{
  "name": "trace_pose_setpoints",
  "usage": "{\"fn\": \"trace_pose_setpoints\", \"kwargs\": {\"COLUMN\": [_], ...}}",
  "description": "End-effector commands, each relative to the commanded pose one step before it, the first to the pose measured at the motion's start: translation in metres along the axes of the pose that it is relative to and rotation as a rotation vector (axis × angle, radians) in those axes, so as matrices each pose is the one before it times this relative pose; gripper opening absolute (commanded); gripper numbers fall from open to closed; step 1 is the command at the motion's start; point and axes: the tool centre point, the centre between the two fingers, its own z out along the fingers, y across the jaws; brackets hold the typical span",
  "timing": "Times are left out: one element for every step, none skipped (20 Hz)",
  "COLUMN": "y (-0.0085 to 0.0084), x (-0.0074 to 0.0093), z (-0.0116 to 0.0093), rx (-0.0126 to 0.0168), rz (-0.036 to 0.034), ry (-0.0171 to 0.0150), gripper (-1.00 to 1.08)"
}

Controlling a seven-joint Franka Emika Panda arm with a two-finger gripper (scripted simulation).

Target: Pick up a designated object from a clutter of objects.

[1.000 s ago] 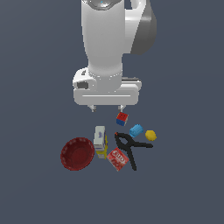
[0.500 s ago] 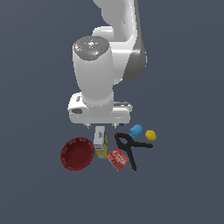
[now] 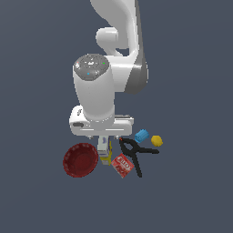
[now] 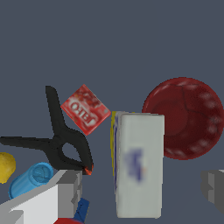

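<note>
The long carton [image 4: 139,164] stands between the dark red bowl [image 4: 186,118] and the black clamp [image 4: 61,138], right under my gripper [image 4: 140,192]. My gripper is wide open and holds nothing; one finger is on each side of the carton, not touching it. I think the carton is light and stiff, with smooth sides that may slip, so I should squeeze its two long flat sides near the middle. Since a second ago my arm has come down much lower over the pile, and it now hides the little red-blue cube.
</note>
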Motion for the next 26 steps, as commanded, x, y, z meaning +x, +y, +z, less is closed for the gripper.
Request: {"fn": "trace_pose_setpoints", "kwargs": {"y": [-0.00005, 0.00001, 0.00001, 0.00002, 0.00002, 0.00003, 0.00003, 0.00004, 0.00004, 0.00004, 0.00003, 0.00001, 0.00003, 0.00003, 0.00003, 0.00003, 0.00002, 0.00001, 0.0, 0.0, 0.0, 0.0, 0.0, 0.0, 0.0, 0.0], "x": [0.00019, 0.0, -0.00001, -0.00002, -0.00003, -0.00005, -0.00008, -0.00011, -0.00013, -0.0001, -0.00006, -0.00011, 0.00008, 0.00017, 0.00027, 0.00037, 0.00041, 0.00017, 0.0, 0.0, 0.0, 0.0, 0.0, 0.0, 0.0, 0.0], "z": [0.00019, 0.00106, 0.00177, 0.00248, 0.00319, 0.0039, 0.00461, 0.00533, 0.00579, 0.00522, 0.00454, 0.00344, 0.00319, 0.00253, 0.00186, 0.00119, 0.0005, 0.00006, 0.0, 0.0, 0.0, 0.0, 0.0, 0.0, 0.0, 0.0], "rx": [-0.00003, 0.0, 0.0, 0.0, 0.0, 0.0, 0.0, 0.0, 0.0, 0.0, 0.0, -0.00017, 0.0, 0.0, 0.0, 0.0, 0.0, 0.0, 0.0, 0.0, 0.0, 0.0, 0.0, 0.0, 0.0, 0.0], "rz": [-0.00014, 0.0, 0.0, 0.0, 0.0, 0.0, 0.0, 0.0, 0.0, 0.0, 0.0, 0.00001, 0.0, 0.0, 0.0, 0.0, 0.0, 0.0, 0.0, 0.0, 0.0, 0.0, 0.0, 0.0, 0.0, 0.0], "ry": [0.00041, 0.0, 0.0, 0.0, 0.0, 0.0, 0.0, 0.0, 0.0, 0.0, 0.0, 0.00067, 0.0, 0.0, 0.0, 0.0, 0.0, 0.0, 0.0, 0.0, 0.0, 0.0, 0.0, 0.0, 0.0, 0.0], "gripper": [1.0, 1.0, 1.0, 1.0, 1.0, 1.0, 1.0, 1.0, 1.0, 1.0, 1.0, 1.0, 1.0, 1.0, 1.0, 1.0, 1.0, 1.0, -1.0, -1.0, -1.0, -1.0, -1.0, -1.0, -1.0, -1.0]}}
